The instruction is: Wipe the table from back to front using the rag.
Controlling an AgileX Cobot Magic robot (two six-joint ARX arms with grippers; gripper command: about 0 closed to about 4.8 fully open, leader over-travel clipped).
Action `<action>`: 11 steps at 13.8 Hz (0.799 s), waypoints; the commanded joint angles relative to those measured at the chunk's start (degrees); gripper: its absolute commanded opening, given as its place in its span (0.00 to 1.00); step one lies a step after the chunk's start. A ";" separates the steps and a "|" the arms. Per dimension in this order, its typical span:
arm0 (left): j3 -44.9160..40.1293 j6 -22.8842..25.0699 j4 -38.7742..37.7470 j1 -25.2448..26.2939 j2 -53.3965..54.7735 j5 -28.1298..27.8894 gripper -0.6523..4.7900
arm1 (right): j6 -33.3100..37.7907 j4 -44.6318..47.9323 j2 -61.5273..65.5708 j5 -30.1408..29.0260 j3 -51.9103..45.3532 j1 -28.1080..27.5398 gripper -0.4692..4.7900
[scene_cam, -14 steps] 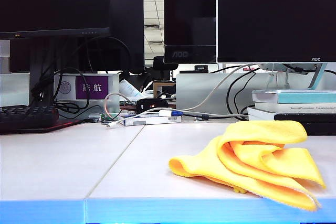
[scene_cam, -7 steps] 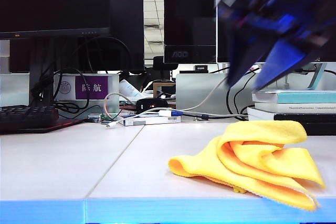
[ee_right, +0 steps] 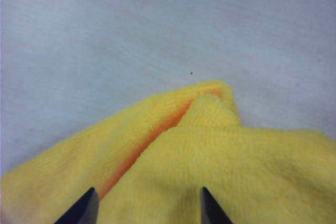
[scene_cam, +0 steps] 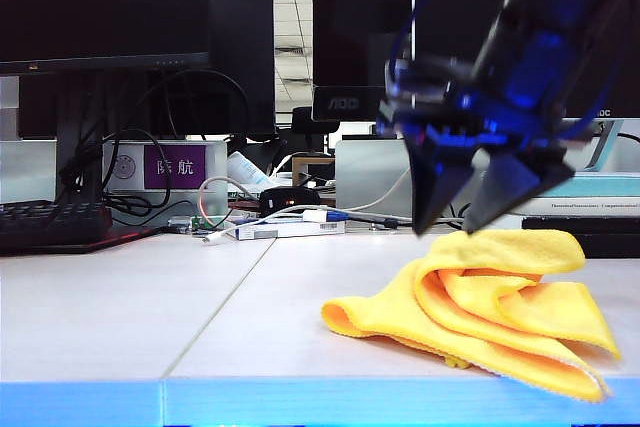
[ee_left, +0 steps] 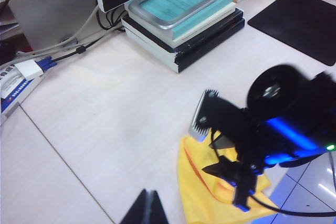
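Nearest the light blue front edge of the table (scene_cam: 120,327) lies one rag (scene_cam: 480,317), a bright yellow microfiber cloth crumpled into a heap of folds on the right side of the desk. It looks soft, light and limp, so it will likely sag and drag unevenly unless a thick bunch is pinched. The raised fold at its back looks the best place to grip, since flat layers would slip between the fingers.

Just above that rear fold hangs the right gripper (scene_cam: 462,225), jaws spread apart and pointing down, tips close over the cloth but holding nothing. Its wrist view shows both fingertips (ee_right: 84,208) straddling the yellow ridge.

The left gripper (ee_left: 148,209) shows only as a dark tip at the edge of its own view, off to the side above bare table; it is shut and holding nothing.

Farther back sit one stack of books (scene_cam: 560,202), one keyboard (scene_cam: 50,225), a tangle of cables, and four dark monitors (scene_cam: 105,7).
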 commanded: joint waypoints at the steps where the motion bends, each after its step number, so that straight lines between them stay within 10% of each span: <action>1: 0.33 0.07 1.05 -0.02 -0.20 0.24 0.11 | 0.68 3.02 3.28 1.27 -0.13 0.09 0.57; 7: 0.33 0.09 1.03 -0.02 -0.20 0.24 0.11 | 5.77 4.22 11.08 1.64 -0.13 0.09 0.38; 11: 0.33 0.09 0.98 -0.02 -0.20 0.24 0.11 | 7.06 4.70 13.38 3.74 -0.39 0.11 0.09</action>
